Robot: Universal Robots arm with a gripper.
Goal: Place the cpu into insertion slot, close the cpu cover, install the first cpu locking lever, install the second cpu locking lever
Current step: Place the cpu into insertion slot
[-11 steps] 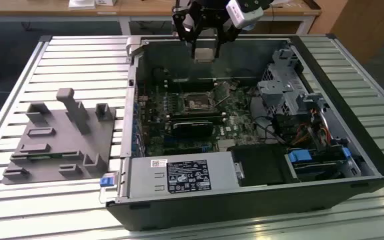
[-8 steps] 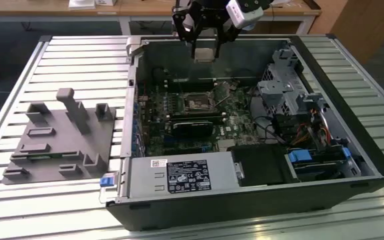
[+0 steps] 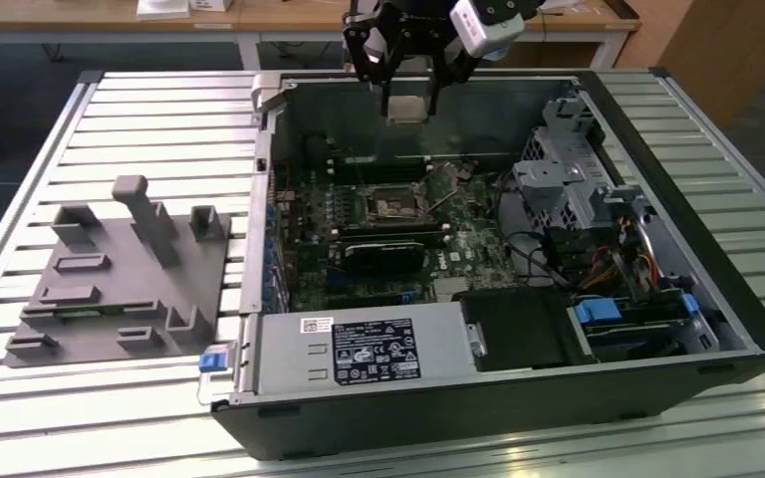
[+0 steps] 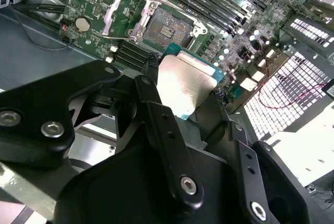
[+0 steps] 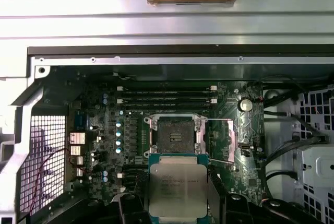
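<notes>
Aluminium slats form the desk [image 3: 156, 110], which carries a black computer case [image 3: 489, 418] lying on its side with the panel off and the interior exposed. Beside it, toward the exterior view's left, sits a grey moulded fixture [image 3: 91, 299], apart from the case. Inside the case the green motherboard [image 5: 104, 145] is laid bare. The claw [image 3: 406, 100] hangs above the rear part of the case opening, well clear of the board, and is closed on the cpu [image 5: 177, 187], gripping it by two opposite edges with its pale metal face turned up toward the wrist cameras. The insertion slot [image 5: 175, 134] is vacant: its dark contact field is plainly visible within the silvery rim in both wrist views. The cpu cover [image 4: 114, 12] stands swung open to one side of the slot, leaving the opening unobstructed. The locking levers cannot be picked out with certainty; with the cover up, neither is judged to be engaged. Assessment: the chip is in hand and in the air, lying close to the slot in the first wrist view, but not seated. All four steps are outstanding: seating the cpu, closing the cover, and fastening both levers.
</notes>
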